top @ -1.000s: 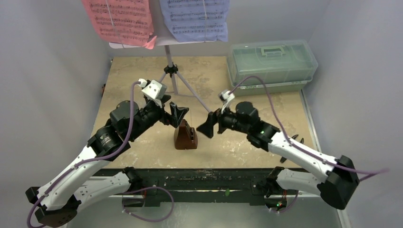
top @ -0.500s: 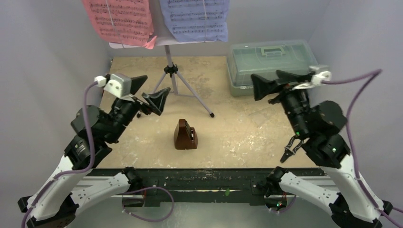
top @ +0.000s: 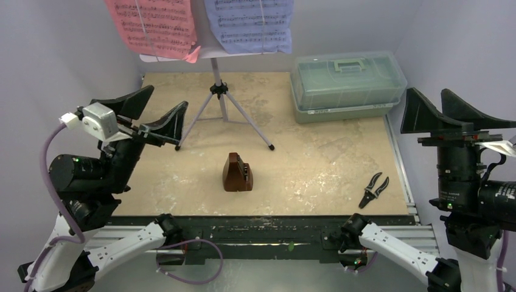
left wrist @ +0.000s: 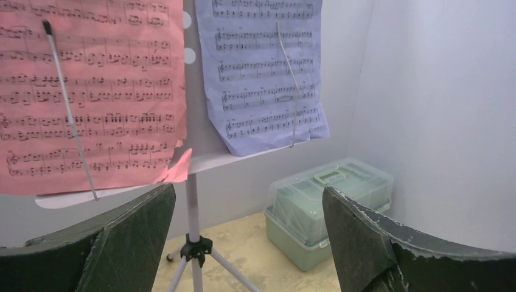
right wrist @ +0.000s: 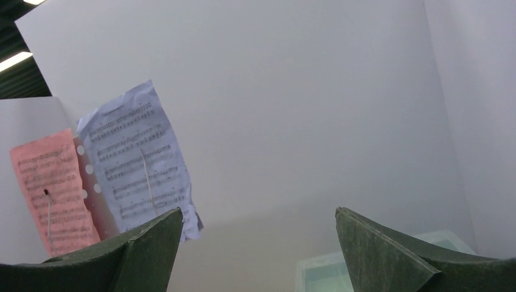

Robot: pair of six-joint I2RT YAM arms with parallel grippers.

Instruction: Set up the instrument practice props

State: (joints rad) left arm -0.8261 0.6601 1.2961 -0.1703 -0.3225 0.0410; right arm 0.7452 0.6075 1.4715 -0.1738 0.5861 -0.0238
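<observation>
We hold our left gripper [top: 167,97] and right gripper [top: 428,91] raised at the sides of the table [top: 304,164], jaws wide apart and empty, which we judge leaves the display undisturbed. The pink sheet [top: 152,27] and blue sheet [top: 249,24] lean side by side on the ledge of the light grey music stand [top: 217,91] at the back, each pinned by a thin wire arm so the crinkled paper lies flat against the perforated plate. The glossy brown pyramid metronome [top: 237,173] sits upright on its broad base in front of the thin tripod legs, apart from them.
</observation>
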